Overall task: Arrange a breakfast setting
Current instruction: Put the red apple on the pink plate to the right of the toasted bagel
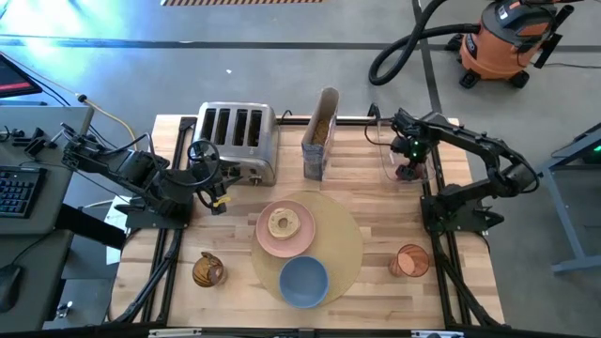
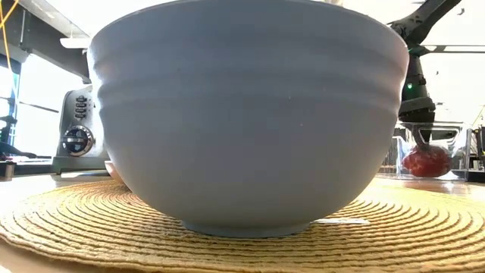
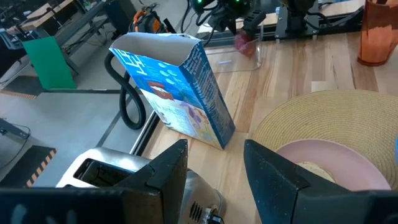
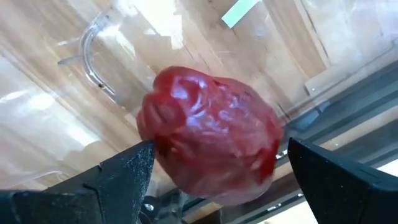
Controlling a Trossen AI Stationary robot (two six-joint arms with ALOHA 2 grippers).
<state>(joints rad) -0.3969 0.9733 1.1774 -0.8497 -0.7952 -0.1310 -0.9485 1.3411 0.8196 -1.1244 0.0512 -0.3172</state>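
The round tan placemat (image 1: 343, 235) lies at the table's middle. On it stand the pink plate (image 1: 299, 240), with the tan bagel (image 1: 282, 222) on it, and the blue bowl (image 1: 303, 280) near the front edge; the bowl fills the low view (image 2: 250, 114). The red fruit (image 4: 211, 134) lies in a clear tub (image 1: 406, 167) at the far right. My right gripper (image 4: 217, 168) is open and points down into the tub, one finger on either side of the fruit. My left gripper (image 3: 214, 180) is open and empty beside the toaster's front. No spoon shows. My right gripper comes at the red fruit from above with its fingers (image 4: 127, 168) on two opposite sides of it. One fingertip stands right against the fruit's side (image 4: 152, 146). I cannot tell whether it touches. The fruit stays low in the clear tub (image 2: 427, 161).
A steel four-slot toaster (image 1: 235, 136) stands at the far left. An open blue cereal box (image 3: 186, 93) with flakes inside stands at the far middle (image 1: 319, 145). An orange cup (image 1: 410, 260) is at the front right, and a brown glass cup at the front left.
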